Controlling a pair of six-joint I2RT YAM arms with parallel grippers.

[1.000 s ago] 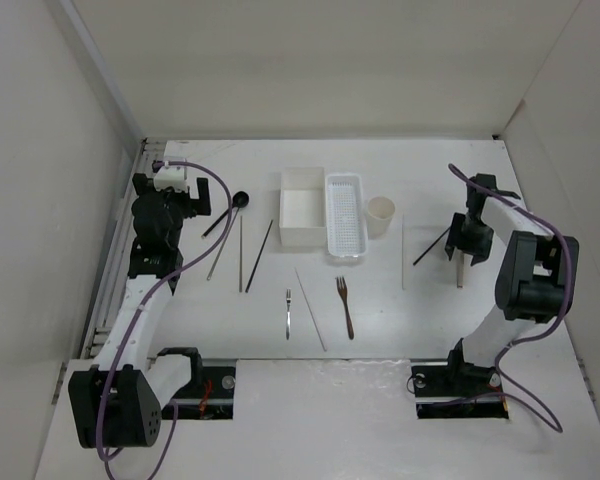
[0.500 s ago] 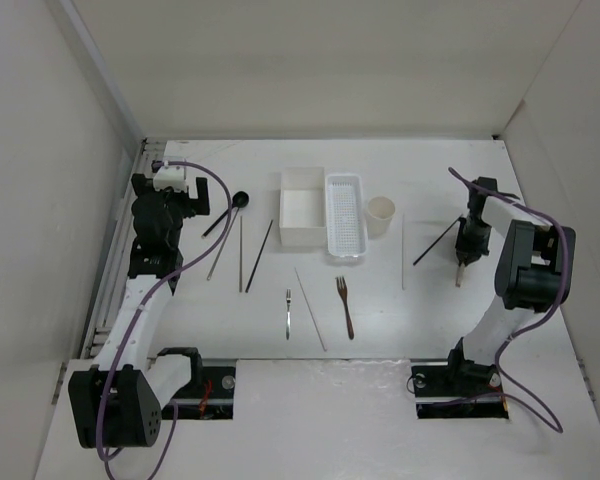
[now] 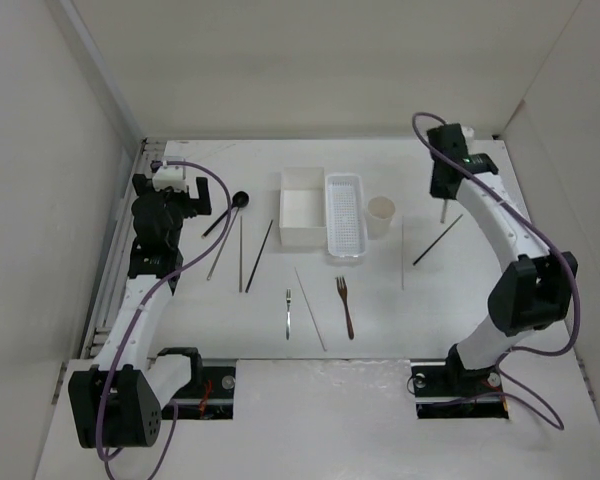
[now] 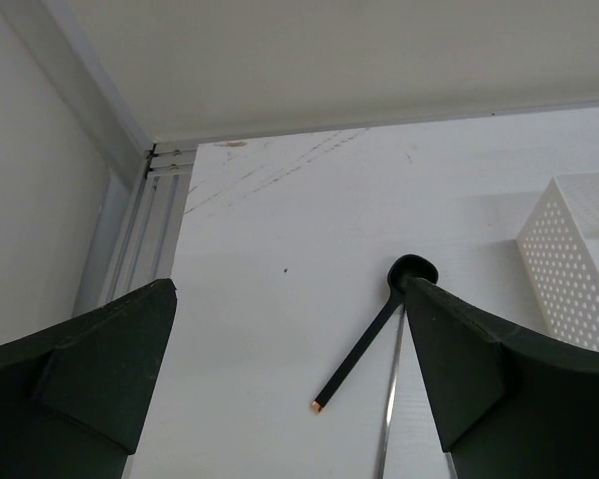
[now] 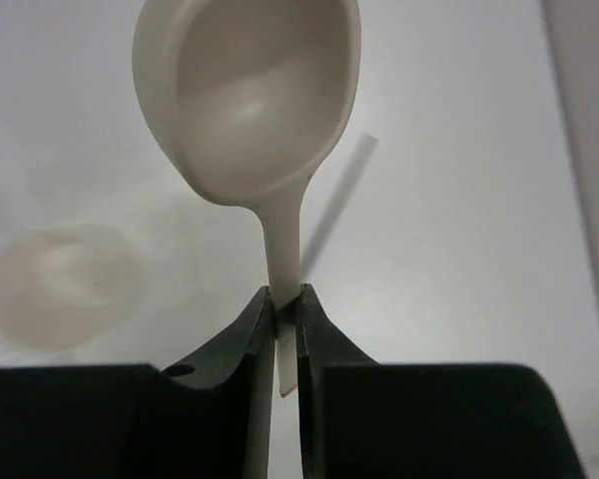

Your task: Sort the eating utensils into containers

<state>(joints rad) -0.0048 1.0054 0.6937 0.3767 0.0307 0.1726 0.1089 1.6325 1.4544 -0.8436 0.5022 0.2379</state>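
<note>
Raised since a second ago from low at 3 o'clock to high at 2 o'clock: right gripper (image 5: 287,299), pinched tight on the thin handle of a pale cream plastic spoon (image 5: 245,100), bowl hanging beyond the fingertips. No shift anywhere else.

Looks like mid-carry: spoon lifted, not yet delivered. Calls next for a swing left toward 12 o'clock, where the containers stand in a row: white square open box (image 3: 301,176), narrow white perforated oblong basket (image 3: 345,180) touching its right wall, small cream round cup (image 3: 381,213) just beside the basket and nearest the held spoon. Then centring over one of them, lowering until the bowl clears the rim, and parting the fingers. Cannot tell from here which container is meant for spoons.

Left gripper (image 4: 290,309) spread wide, holding nothing, hovering at 10 o'clock over a black round-bowled spoon (image 3: 238,201). Waiting on the table: thin dark and pale chopsticks (image 3: 242,250) at 9 o'clock, one dark chopstick (image 3: 437,240) with a pale one beside it at 3 o'clock, small silver fork (image 3: 289,312) and larger dark brown fork (image 3: 345,305) at 6 o'clock.

Underfoot, a white matte table (image 3: 450,320), faintly scuffed toward the far-left corner. Boxed in by plain pale walls (image 3: 330,70) on the left, far and right sides, with an aluminium rail (image 4: 150,230) along the left edge.
</note>
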